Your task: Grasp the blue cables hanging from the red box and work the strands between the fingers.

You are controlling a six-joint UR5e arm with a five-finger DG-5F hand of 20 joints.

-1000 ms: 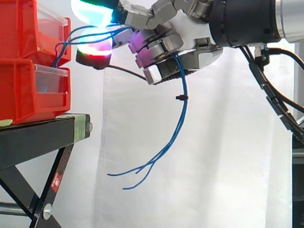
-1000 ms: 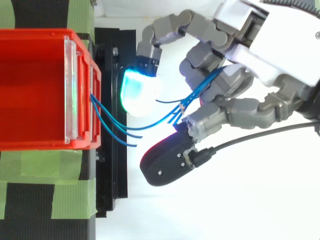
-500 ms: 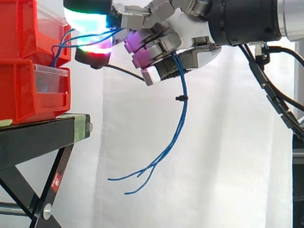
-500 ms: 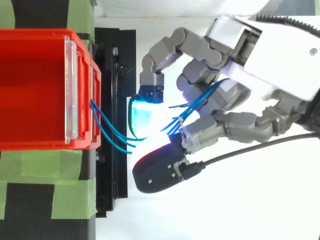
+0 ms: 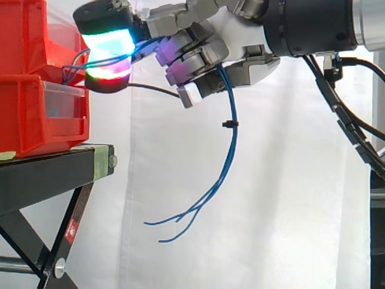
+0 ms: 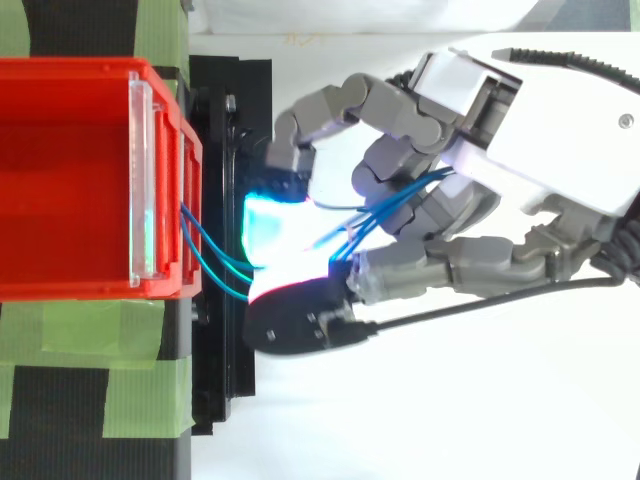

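Thin blue cables [image 5: 227, 150] leave the front of the upper red bin [image 5: 36, 36], run through my hand [image 5: 240, 42] and hang down to loose ends at lower centre. My hand [image 6: 500, 170] sits just right of the bin [image 6: 70, 180], its fingers curled, with the strands [image 6: 215, 262] pinched between two glowing pads [image 5: 109, 49] and threaded between the other fingers. In the top view the pads [image 6: 275, 225] meet over the cables beside the stand's edge. A small black tie [image 5: 227, 124] binds the hanging strands.
A second red bin [image 5: 42, 117] sits under the first on a black stand [image 5: 54, 171] with green tape [image 6: 90, 370] on its top. A white curtain hangs behind, and open space lies below the hand.
The two glowing pads have closed together on the cables and moved left toward the bin. The hanging ends have swung slightly to the right.
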